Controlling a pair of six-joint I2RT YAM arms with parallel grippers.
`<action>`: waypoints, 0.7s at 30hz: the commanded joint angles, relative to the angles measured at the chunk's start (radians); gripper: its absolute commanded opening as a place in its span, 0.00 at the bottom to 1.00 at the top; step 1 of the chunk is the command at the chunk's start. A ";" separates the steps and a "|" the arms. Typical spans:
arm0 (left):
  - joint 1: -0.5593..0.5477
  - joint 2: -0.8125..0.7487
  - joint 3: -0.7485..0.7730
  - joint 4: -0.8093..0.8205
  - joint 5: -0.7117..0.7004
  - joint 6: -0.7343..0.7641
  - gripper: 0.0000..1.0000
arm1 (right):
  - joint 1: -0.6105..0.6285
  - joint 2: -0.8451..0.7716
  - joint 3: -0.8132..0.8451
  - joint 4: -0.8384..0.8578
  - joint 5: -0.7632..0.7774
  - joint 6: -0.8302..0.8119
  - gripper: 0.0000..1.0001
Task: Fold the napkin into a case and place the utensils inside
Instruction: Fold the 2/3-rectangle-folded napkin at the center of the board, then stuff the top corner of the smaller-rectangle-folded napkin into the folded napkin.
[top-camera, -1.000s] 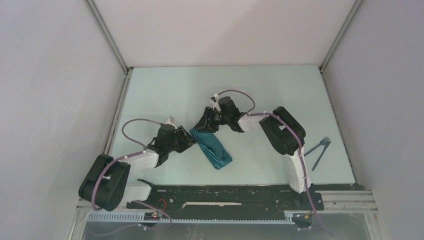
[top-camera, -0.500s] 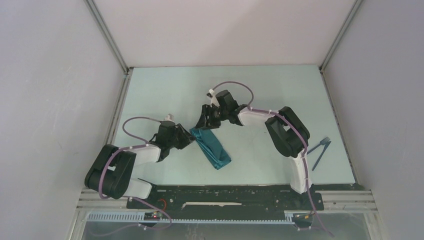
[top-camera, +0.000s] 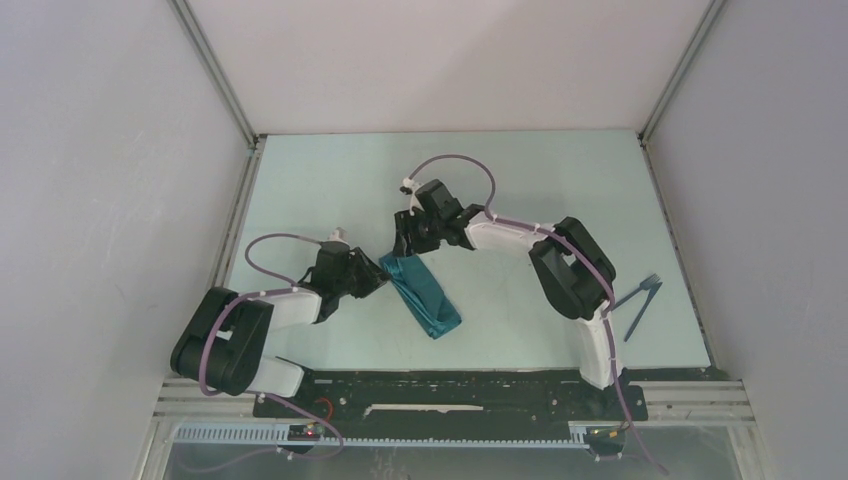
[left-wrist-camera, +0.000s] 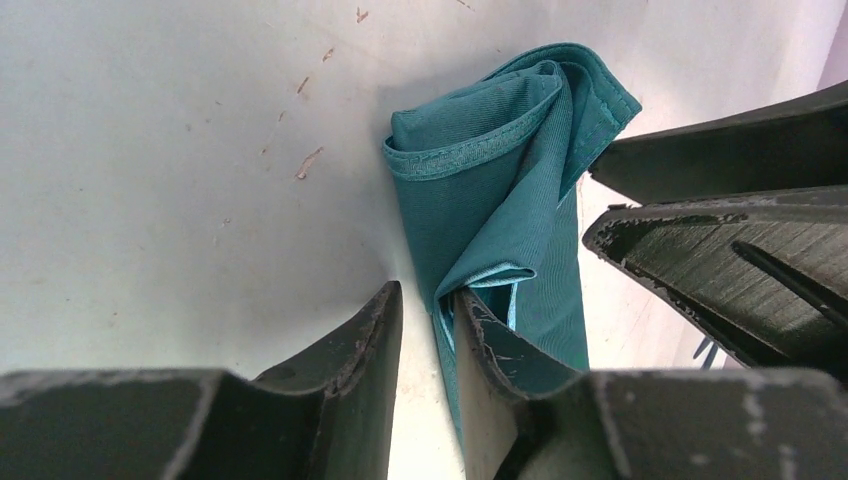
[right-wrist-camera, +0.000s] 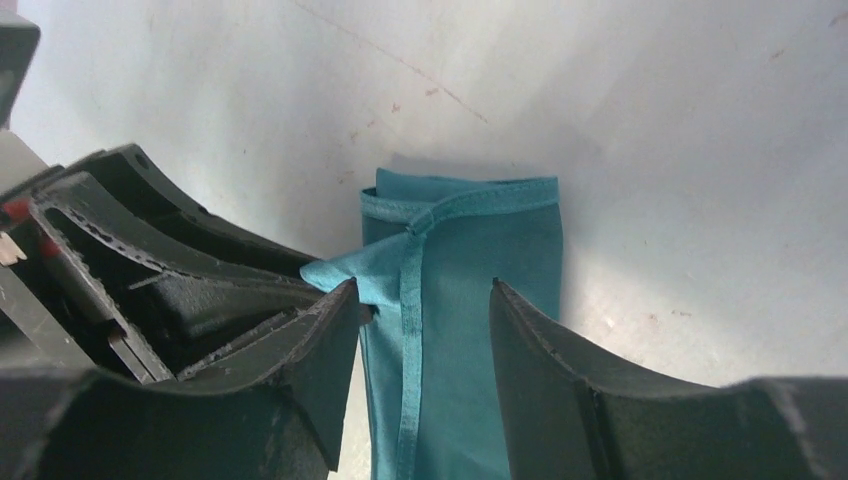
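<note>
The teal napkin (top-camera: 425, 298) lies folded into a narrow strip, the case shape, slanting toward the near right. My left gripper (top-camera: 378, 272) is at the strip's far left corner. In the left wrist view its jaws (left-wrist-camera: 428, 295) stand narrowly apart, with one finger tucked under a fold of the cloth (left-wrist-camera: 480, 190) and bare table showing in the gap. My right gripper (top-camera: 405, 243) is open just above the strip's far end, its jaws (right-wrist-camera: 425, 285) straddling the cloth (right-wrist-camera: 480, 260) without touching. The two dark utensils (top-camera: 640, 300) lie in a V at the right side of the table.
The pale table (top-camera: 330, 190) is walled by grey panels on the left, back and right. The two grippers are very close together over the cloth end. The left gripper's fingers (right-wrist-camera: 150, 260) fill the left of the right wrist view.
My right gripper has turned, still over the napkin's end. My left arm has moved its elbow slightly forward while its gripper stays at the cloth corner. The napkin has barely shifted.
</note>
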 joint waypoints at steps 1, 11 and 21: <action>0.013 0.009 0.010 0.002 -0.009 0.016 0.33 | 0.031 0.008 0.061 0.002 0.118 -0.041 0.58; 0.013 0.009 0.000 0.009 -0.014 0.018 0.31 | 0.052 0.086 0.178 -0.076 0.210 -0.038 0.47; 0.014 0.029 0.007 0.017 -0.013 0.018 0.30 | 0.063 0.059 0.175 -0.083 0.206 -0.034 0.02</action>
